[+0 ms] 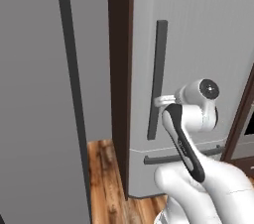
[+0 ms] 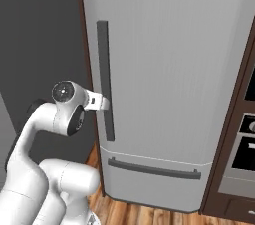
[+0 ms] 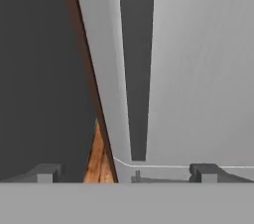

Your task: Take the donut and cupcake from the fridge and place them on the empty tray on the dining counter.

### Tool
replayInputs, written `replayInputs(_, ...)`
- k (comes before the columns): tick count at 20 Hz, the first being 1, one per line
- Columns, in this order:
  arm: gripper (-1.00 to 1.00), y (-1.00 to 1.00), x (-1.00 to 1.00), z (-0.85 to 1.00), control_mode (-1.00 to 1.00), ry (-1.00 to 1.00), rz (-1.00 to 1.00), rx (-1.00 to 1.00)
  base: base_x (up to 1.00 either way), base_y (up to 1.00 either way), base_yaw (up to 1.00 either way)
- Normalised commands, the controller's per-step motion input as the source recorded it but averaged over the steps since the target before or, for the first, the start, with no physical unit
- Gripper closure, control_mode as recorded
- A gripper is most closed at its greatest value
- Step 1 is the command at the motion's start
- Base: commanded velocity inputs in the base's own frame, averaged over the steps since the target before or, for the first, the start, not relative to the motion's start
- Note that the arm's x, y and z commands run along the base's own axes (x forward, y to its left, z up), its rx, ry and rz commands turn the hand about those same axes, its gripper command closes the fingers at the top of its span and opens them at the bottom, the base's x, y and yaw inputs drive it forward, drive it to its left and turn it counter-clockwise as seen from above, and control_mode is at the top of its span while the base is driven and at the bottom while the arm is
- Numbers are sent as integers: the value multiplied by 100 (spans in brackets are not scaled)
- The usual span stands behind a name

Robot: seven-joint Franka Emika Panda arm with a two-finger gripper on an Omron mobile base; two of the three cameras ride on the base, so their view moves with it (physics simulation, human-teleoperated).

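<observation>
Hand view: fridge (image 3: 198, 69) handle (image 3: 136, 69) between open gripper (image 3: 126, 172) fingertips.

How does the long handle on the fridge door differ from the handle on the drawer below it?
The door handle stands upright; the drawer handle lies level. The door handle is a flat, wide bar; the drawer handle is a thinner rod. The open gripper is at the door handle, not at the drawer handle. Both are dark grey on the light-grey fridge.

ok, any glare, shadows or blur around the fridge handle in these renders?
Left base view: flat light, no glare, handle casts no clear shadow on the fridge. Right base view: same, edges slightly soft. Hand view: handle tapers with perspective between the open tool tips.
</observation>
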Motion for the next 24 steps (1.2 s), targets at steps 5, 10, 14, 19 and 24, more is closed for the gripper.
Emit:
replayInputs(5,-100,-9,92,5,-100,4,-2,4,0,0,0)
replayInputs(10,-100,0,93,0,-100,1,-2,1,0,0,0)
replayInputs(14,-100,-4,78,2,-100,0,-2,0,0,0,0)
replayInputs(19,-100,-6,68,0,-100,-8,-2,0,0,0,0)
replayInputs(24,-100,-6,50,0,-100,-20,0,0,0,0,0)
